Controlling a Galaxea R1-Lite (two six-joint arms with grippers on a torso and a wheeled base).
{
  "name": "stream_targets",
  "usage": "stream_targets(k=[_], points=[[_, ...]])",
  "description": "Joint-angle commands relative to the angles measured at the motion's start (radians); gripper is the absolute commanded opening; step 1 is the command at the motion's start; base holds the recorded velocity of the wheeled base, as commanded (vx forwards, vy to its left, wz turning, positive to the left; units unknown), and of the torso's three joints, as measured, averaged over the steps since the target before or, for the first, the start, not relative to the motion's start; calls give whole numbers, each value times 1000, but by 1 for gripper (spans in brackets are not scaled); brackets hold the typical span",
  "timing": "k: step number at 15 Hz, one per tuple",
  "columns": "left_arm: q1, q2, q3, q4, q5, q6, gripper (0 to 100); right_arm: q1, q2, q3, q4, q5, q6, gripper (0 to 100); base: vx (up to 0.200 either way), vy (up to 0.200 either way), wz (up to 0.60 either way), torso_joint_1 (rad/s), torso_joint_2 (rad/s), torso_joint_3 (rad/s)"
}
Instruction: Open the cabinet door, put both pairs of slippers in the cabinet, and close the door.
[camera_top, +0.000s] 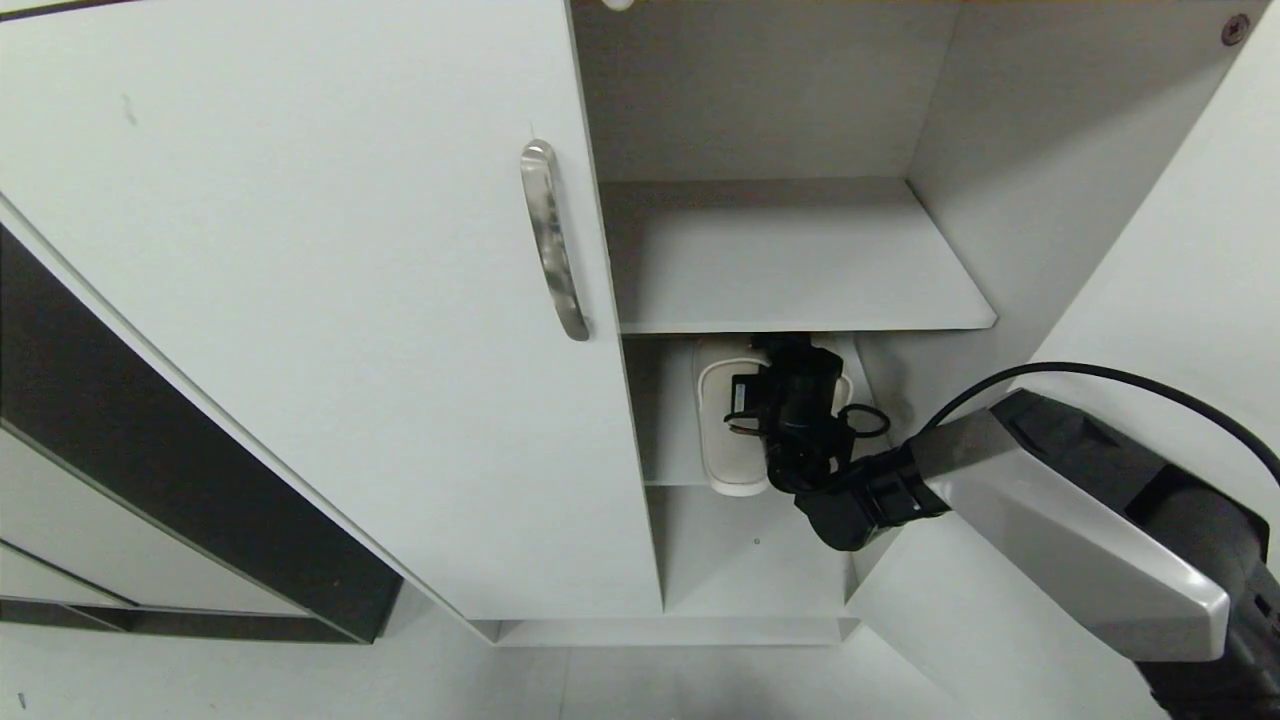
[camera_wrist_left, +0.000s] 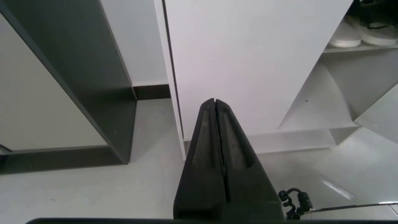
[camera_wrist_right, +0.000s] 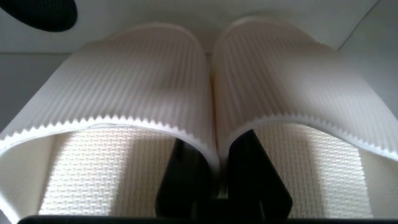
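Left gripper: mine, jaws pressed together, empty, over the floor beside the closed door.
Right gripper: my jaws pinching the white slippers by their inner straps.
Slippers: inside the cabinet, at the second shelf — heels at its front edge.

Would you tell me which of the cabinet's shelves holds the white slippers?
The middle shelf, under the upper shelf and above the bottom shelf; the slippers rest there.
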Motion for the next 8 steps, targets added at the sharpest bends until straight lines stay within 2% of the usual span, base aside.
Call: stream_targets(k=[1, 8], points=[[0, 2, 0, 0, 0, 0, 0, -1, 9, -2, 0, 0, -2, 0, 0, 0, 0, 0, 0, 0], [0, 2, 0, 0, 0, 0, 0, -1, 26, 0, -2, 0, -2, 0, 0, 0, 0, 0, 0, 0]])
